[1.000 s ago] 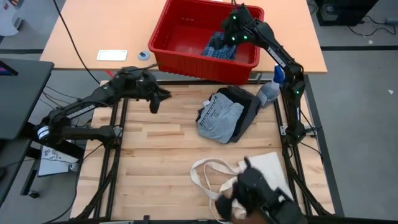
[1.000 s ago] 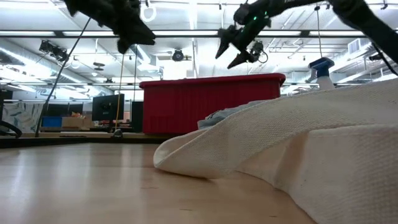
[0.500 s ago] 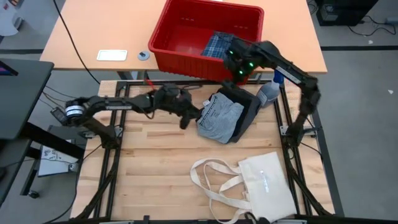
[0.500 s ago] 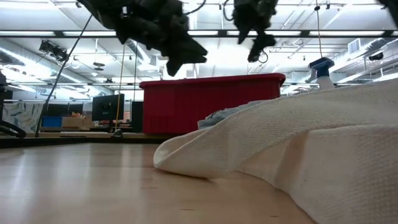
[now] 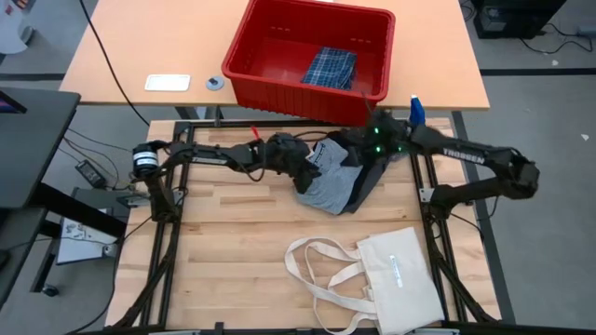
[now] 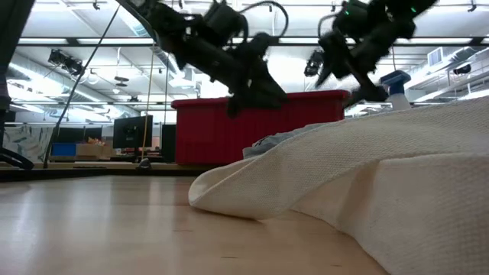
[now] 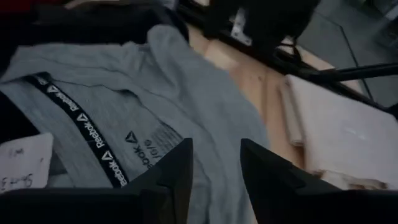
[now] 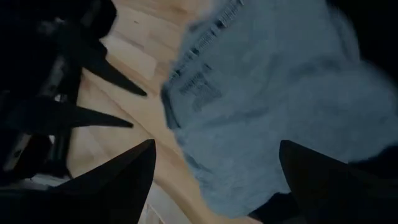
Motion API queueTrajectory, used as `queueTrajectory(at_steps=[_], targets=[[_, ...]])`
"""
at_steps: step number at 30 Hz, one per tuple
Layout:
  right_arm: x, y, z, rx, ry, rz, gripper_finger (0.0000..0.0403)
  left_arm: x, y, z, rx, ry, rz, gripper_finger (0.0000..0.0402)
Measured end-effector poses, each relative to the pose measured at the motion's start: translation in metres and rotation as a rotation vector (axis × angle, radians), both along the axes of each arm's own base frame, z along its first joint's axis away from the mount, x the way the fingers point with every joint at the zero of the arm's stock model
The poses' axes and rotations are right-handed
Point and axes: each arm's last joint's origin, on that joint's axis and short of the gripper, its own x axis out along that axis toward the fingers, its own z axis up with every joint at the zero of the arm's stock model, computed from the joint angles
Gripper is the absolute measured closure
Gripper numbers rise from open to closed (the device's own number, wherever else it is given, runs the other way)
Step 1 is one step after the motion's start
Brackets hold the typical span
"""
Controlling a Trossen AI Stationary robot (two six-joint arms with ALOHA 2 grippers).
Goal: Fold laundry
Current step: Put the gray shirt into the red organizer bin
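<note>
Behind the grey garment [image 5: 328, 181], red bin [image 5: 244, 65].

Cream tote bag [image 6: 367, 183] fills foreground before red bin [image 6: 260, 126].

The wooden table [image 5: 233, 251] carries a pile of clothes [image 5: 337, 177], grey piece on top, just beneath the left gripper's fingers [image 7: 177, 168]. A cream tote bag [image 5: 396, 279] lies well apart from them.

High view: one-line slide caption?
Both open grippers, left gripper and right gripper, converge over the light blue-grey piece.
</note>
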Motion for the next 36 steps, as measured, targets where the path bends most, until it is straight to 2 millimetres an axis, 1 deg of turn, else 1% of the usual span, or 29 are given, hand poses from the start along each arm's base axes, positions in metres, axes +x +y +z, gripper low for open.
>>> queueTrajectory(at_steps=[2, 7, 9, 12, 15, 18, 20, 25, 28, 31, 33, 34, 36], targets=[[-0.006, 0.006, -0.016, 0.022, -0.019, -0.062, 0.0056, 0.006, 0.006, -0.010, -0.007, 0.026, 0.009, 0.0258], [-0.026, 0.023, -0.037, 0.027, 0.003, -0.235, 0.0056, 0.020, 0.017, -0.044, -0.022, 0.100, 0.024, 0.0256], [-0.032, 0.030, -0.043, 0.045, 0.010, -0.262, 0.0056, 0.021, 0.022, -0.058, -0.030, 0.139, 0.043, 0.0256], [-0.031, 0.036, -0.051, 0.063, -0.031, -0.269, 0.0056, 0.020, 0.031, -0.075, -0.076, 0.199, 0.100, 0.0256], [-0.023, 0.038, -0.056, 0.068, -0.113, -0.277, 0.0056, 0.018, 0.037, -0.081, -0.098, 0.229, 0.116, 0.0256], [-0.011, 0.037, -0.065, 0.059, -0.131, -0.297, 0.0056, 0.017, 0.038, -0.081, -0.079, 0.227, 0.091, 0.0256], [-0.003, 0.035, -0.073, 0.050, -0.123, -0.304, 0.0056, 0.018, 0.038, -0.081, -0.076, 0.222, 0.089, 0.0256], [0.022, 0.026, -0.089, 0.079, -0.200, -0.326, 0.0056, 0.019, 0.035, -0.082, -0.090, 0.217, 0.081, 0.0256], [0.034, 0.021, -0.099, 0.106, -0.159, -0.331, 0.0056, 0.020, 0.030, -0.082, -0.081, 0.219, 0.066, 0.0256], [0.047, 0.017, -0.103, 0.096, -0.139, -0.312, 0.0057, 0.022, 0.026, -0.082, -0.075, 0.214, 0.057, 0.0256], [0.054, 0.014, -0.103, 0.075, -0.131, -0.300, 0.0069, 0.023, 0.024, -0.082, -0.067, 0.208, 0.048, 0.0256], [0.057, 0.012, -0.102, 0.059, -0.132, -0.298, 0.0082, 0.023, 0.023, -0.082, -0.059, 0.206, 0.041, 0.0256], [0.061, 0.010, -0.099, 0.034, -0.138, -0.303, 0.0123, 0.023, 0.022, -0.081, -0.054, 0.203, 0.024, 0.0256]])
